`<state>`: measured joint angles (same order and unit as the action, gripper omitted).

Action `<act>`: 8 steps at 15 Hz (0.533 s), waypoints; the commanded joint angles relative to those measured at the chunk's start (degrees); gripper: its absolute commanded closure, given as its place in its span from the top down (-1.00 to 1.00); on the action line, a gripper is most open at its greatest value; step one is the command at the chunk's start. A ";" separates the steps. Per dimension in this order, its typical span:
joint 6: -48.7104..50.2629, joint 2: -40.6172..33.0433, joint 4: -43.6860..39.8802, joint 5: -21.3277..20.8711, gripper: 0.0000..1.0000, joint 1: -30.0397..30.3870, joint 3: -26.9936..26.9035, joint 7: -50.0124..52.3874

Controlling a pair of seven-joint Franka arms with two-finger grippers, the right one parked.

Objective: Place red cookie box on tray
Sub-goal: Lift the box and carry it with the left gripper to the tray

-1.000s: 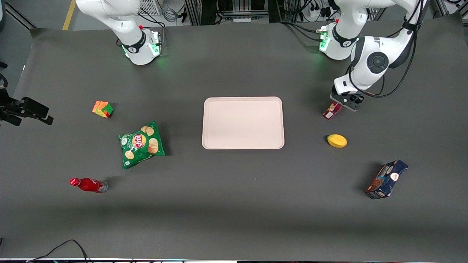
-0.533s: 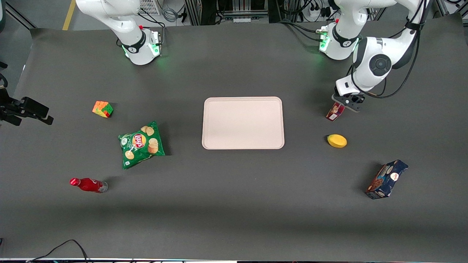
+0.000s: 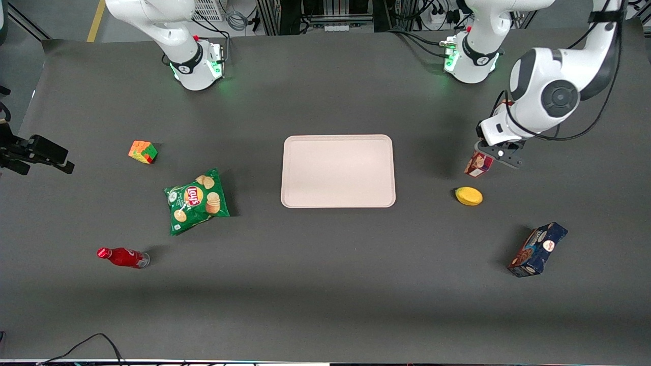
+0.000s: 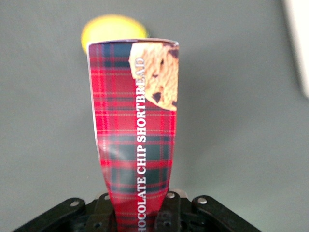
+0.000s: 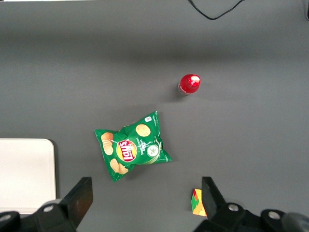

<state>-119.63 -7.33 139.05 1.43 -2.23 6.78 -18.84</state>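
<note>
The red cookie box hangs end-down above the table, held by my left gripper, which is shut on it. In the left wrist view the plaid carton reads "CHOCOLATE CHIP SHORTBREAD" and runs out from between the black fingers that clamp its sides. The tray lies flat in the middle of the table, pale pinkish-beige with nothing on it, well apart from the box toward the parked arm's end. A strip of the tray's edge shows in the left wrist view.
A yellow lemon-like object lies just nearer the front camera than the held box. A dark-blue cookie box lies nearer still. Toward the parked arm's end are a green chips bag, a colour cube and a red bottle.
The left arm has lifted the red cookie box and swung it a little toward the front camera and its own end of the table; the box now hangs more upright.
</note>
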 commanded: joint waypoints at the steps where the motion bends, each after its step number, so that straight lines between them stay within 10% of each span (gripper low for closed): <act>1: 9.04 1.61 -13.07 3.58 -0.92 -0.94 3.23 8.97; 8: 14.07 17.67 -38.66 3.58 -0.88 -4.53 12.02 38.66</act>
<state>-107.57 0.37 111.64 4.97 -3.65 16.38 7.37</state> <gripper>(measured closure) 0.718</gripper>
